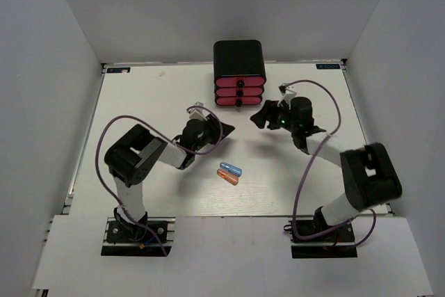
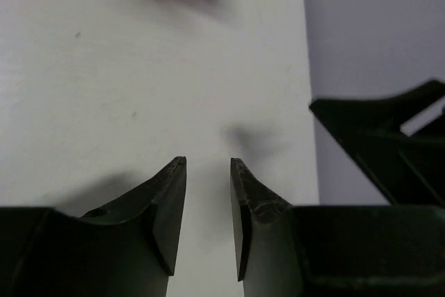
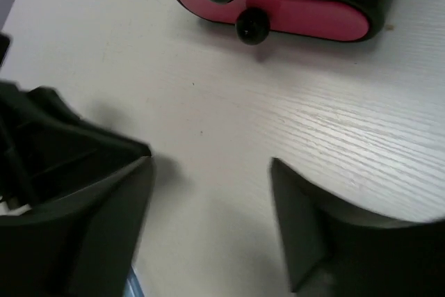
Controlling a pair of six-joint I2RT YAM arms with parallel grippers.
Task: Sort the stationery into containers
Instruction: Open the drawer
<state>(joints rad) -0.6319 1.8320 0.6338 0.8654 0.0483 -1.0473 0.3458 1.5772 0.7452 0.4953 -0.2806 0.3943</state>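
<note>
Left gripper narrow, right gripper wide, empty

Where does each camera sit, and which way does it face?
Top external: above, behind the bases, looking down on table, left arm, right arm, pink drawers.
Left wrist: on left arm, past left gripper, over table.
Right wrist: on right arm, past right gripper, toward drawers.
Shared: all three catch the drawers.

Black-and-white arms with black pincers, purple cables.
</note>
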